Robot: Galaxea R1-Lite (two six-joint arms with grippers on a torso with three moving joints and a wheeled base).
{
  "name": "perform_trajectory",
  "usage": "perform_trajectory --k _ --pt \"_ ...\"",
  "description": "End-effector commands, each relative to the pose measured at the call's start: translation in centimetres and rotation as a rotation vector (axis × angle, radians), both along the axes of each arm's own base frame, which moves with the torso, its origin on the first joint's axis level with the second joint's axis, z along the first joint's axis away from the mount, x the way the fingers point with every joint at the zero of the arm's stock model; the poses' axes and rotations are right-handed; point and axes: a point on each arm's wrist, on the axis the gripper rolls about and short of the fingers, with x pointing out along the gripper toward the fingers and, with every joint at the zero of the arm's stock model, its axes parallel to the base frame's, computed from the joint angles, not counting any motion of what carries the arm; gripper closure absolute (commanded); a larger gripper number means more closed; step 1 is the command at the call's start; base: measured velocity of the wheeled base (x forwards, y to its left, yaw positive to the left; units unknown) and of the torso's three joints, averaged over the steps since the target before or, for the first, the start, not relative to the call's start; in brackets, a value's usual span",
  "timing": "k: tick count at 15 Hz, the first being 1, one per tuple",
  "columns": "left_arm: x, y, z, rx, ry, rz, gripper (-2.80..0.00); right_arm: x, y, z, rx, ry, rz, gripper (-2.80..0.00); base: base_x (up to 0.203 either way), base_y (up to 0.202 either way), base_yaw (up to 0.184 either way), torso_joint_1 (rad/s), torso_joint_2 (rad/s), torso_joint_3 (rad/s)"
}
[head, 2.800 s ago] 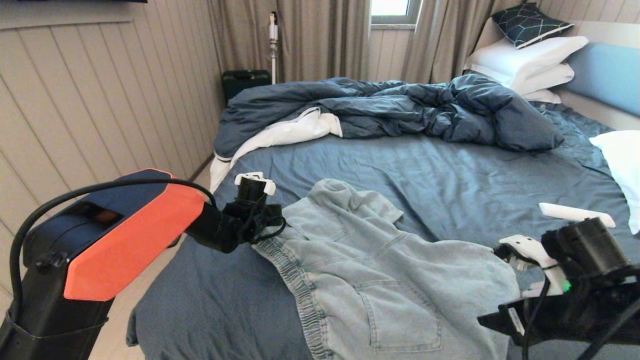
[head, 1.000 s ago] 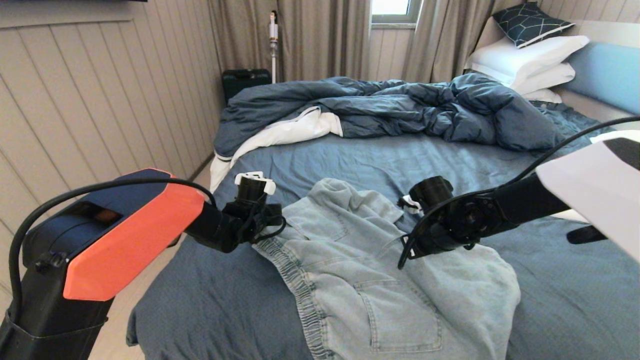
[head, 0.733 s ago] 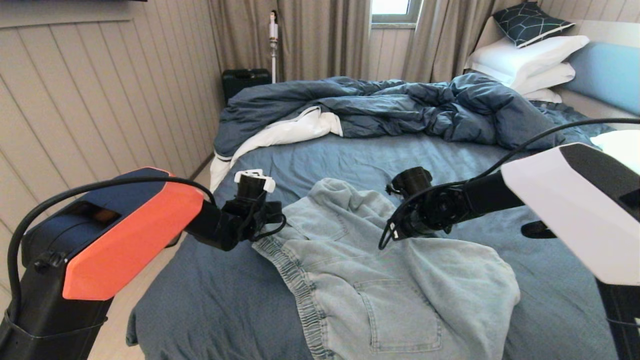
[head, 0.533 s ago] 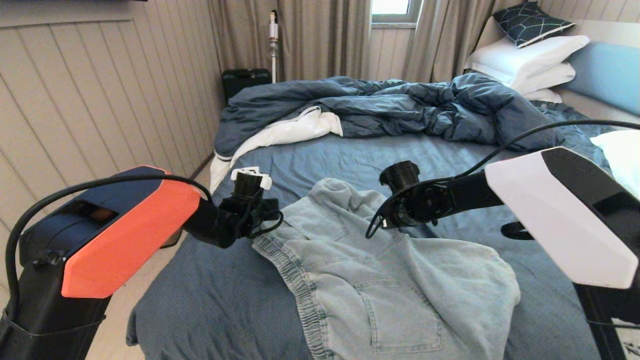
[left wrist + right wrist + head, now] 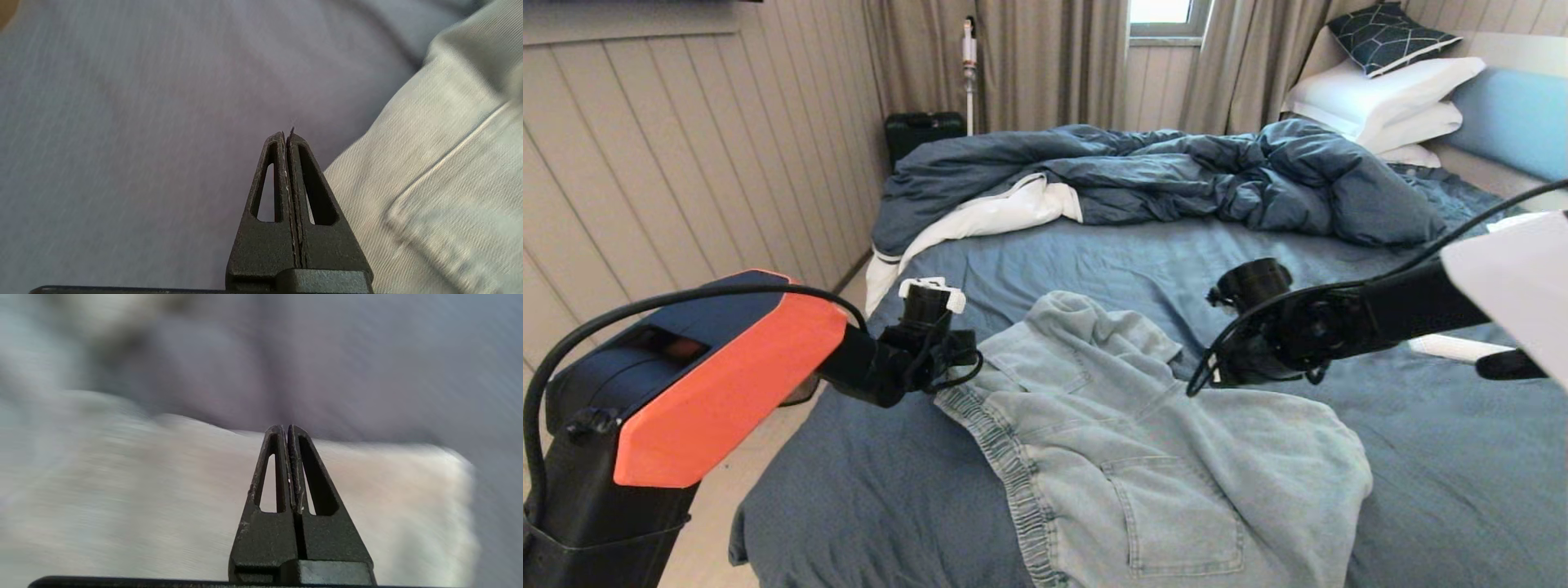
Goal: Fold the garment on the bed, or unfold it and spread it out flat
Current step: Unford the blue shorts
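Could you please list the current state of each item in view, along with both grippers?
garment: lying rumpled on the bed, partly folded over itself, not spread flat.
bed: sheet wrinkled, unmade.
duvet: bunched in a heap at the far side, white lining showing.
pillows: stacked at the headboard.
left gripper: shut, empty, beside the garment's edge.
right gripper: shut, empty, above the garment.

No readable text anywhere.

No lettering, brand, number or sign legible on the pale blue washed-denim shorts (image 5: 1143,457), on the slate-blue sheet of the large bed (image 5: 866,490), on the orange and black casing of the left arm (image 5: 711,384) or on the white casing of the right arm (image 5: 1515,286); none either in the two wrist views, where only cloth and black ribbed fingers show.
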Motion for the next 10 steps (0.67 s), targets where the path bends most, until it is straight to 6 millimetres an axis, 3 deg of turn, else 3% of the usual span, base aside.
perform_trajectory --k 1,4,6,9,10 --pt "-1.4 0.6 1.6 0.0 0.006 0.001 0.0 -1.7 -1.8 2.0 0.023 -0.037 -0.027 0.0 0.0 0.0 0.0 0.0 0.0 0.0" --pt "-4.7 2.8 3.3 0.014 0.053 0.01 0.0 -2.1 -1.8 1.6 0.055 -0.068 -0.006 0.0 0.0 0.0 0.0 0.0 0.0 0.0" --pt "-5.8 5.0 4.3 0.009 0.054 0.048 0.0 -2.1 -1.8 1.1 0.065 -0.086 -0.005 0.0 0.0 0.0 0.0 0.0 0.0 0.0" --pt "-8.5 6.6 6.0 0.009 0.058 0.051 0.0 -2.0 -1.9 0.8 0.101 -0.122 -0.01 0.0 0.0 0.0 0.0 0.0 0.0 0.0" --pt "-9.2 6.2 5.9 0.012 0.077 0.022 -2.8 -1.9 -2.2 0.8 0.116 -0.128 -0.015 0.0 0.0 0.0 0.0 0.0 0.0 0.0"
